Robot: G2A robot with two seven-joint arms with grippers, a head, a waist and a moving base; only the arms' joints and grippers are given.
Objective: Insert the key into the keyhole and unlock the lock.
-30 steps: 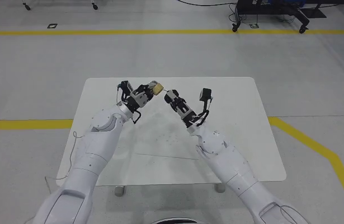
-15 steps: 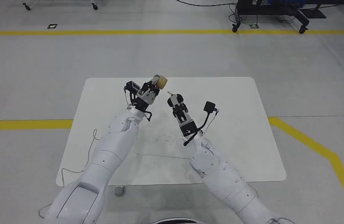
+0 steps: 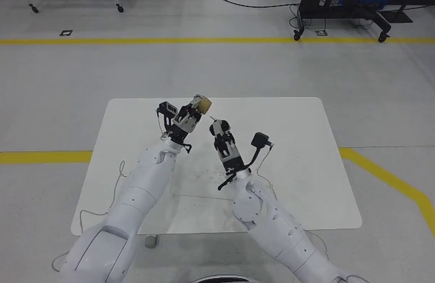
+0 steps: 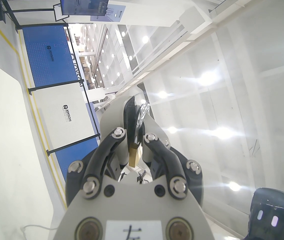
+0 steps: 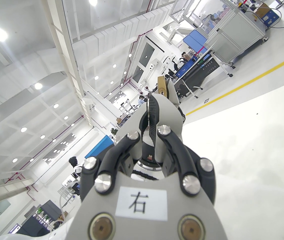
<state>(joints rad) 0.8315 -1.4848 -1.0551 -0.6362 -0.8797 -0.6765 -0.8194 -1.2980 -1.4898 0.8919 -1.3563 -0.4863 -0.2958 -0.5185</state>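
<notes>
**Brass, silver, white and black**

My left gripper (image 3: 191, 116) is white with black ribbed pads (image 4: 129, 112). The lock (image 3: 200, 105) in it is brass-yellow, its shackle (image 4: 142, 109) silver. My right gripper (image 3: 216, 127) is the same white and black; the key (image 5: 148, 110) is silver. The table (image 3: 295, 134) is plain white, the floor (image 3: 203, 67) pale grey with yellow lines (image 3: 203, 40).

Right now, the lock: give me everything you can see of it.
The lock is a small blocky padlock, brass-coloured, metal by its look. It is held above the table, clamped in the left claw. A shiny silvery part, possibly the shackle, shows between that claw's fingers. Its keyhole face turns toward the key pinched in the right claw. From above, lock and key look close but apart.
</notes>
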